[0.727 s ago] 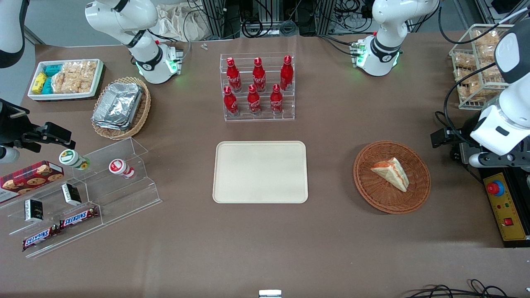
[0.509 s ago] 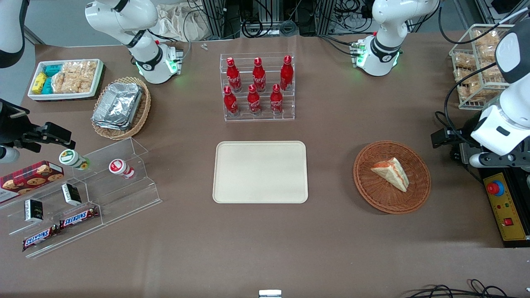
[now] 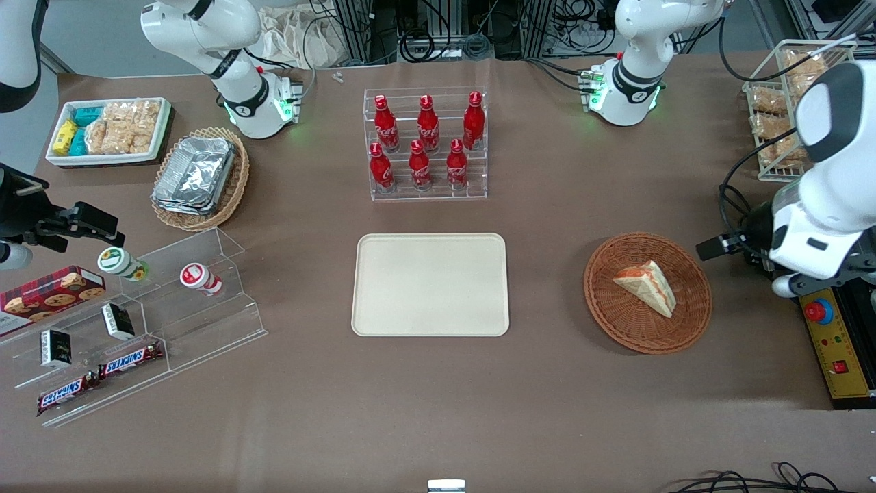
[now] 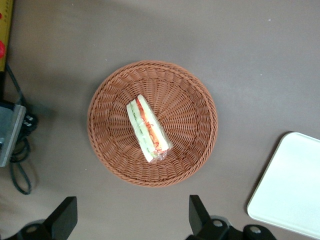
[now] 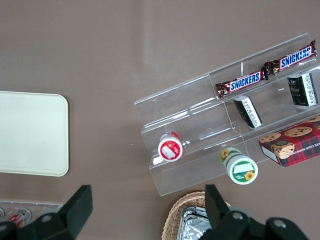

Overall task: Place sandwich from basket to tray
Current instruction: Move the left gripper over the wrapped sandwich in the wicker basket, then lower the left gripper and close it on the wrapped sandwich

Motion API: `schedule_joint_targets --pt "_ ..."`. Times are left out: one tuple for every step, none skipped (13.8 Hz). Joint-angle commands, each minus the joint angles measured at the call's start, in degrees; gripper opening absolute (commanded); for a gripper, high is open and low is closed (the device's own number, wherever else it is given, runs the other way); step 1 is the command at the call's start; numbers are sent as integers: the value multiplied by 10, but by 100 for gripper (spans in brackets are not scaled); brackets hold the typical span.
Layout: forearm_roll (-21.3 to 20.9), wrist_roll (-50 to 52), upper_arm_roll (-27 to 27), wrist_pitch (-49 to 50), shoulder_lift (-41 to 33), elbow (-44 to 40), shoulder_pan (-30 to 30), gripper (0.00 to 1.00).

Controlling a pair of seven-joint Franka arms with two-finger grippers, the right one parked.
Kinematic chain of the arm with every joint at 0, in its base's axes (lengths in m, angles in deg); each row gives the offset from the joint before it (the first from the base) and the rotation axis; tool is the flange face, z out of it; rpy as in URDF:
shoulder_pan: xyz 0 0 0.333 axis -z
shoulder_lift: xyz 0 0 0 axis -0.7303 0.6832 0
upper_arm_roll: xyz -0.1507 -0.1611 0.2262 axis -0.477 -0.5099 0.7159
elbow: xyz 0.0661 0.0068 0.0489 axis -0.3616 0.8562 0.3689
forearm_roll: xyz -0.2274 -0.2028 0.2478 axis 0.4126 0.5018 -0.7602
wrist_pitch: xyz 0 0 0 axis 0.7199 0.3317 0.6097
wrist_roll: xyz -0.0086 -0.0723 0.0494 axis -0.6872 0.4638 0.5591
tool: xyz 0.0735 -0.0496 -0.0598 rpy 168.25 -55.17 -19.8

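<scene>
Sandwich (image 3: 646,287) lies inside the round reddish-brown basket (image 3: 688,322), resting on its side near the middle of the weave; from the left wrist view I see the sandwich (image 4: 148,129) with its orange-red and green filling edge facing up, and the basket's rim (image 4: 115,170) fully visible around it. Nothing touches the sandwich. My gripper (image 4: 131,218) hovers above the table just beside the basket, toward the working arm's end, with both fingers (image 4: 66,214) spread wide apart and holding nothing. From the front I see the gripper (image 3: 715,246) only as a dark part at the arm's end, beside the basket rim. I note the cream tray (image 3: 430,284) lying flat, bare, well apart from the basket, toward the parked arm's end; two tray corners show in the wrist view.
</scene>
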Motion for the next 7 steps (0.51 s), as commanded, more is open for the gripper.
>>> schedule_joint_targets --pt "5 74 -1 -66 -19 83 -1 100" --pt "4 106 -1 -93 -16 107 -1 100" --pt "3 130 -1 -133 -16 137 -1 100" --pt "0 141 -1 -173 -15 165 -1 100" --pt "-4 145 0 -216 -9 194 -1 100" --pt "-4 146 0 -250 -2 217 -3 100" --pt "-4 152 1 -267 6 230 -6 100"
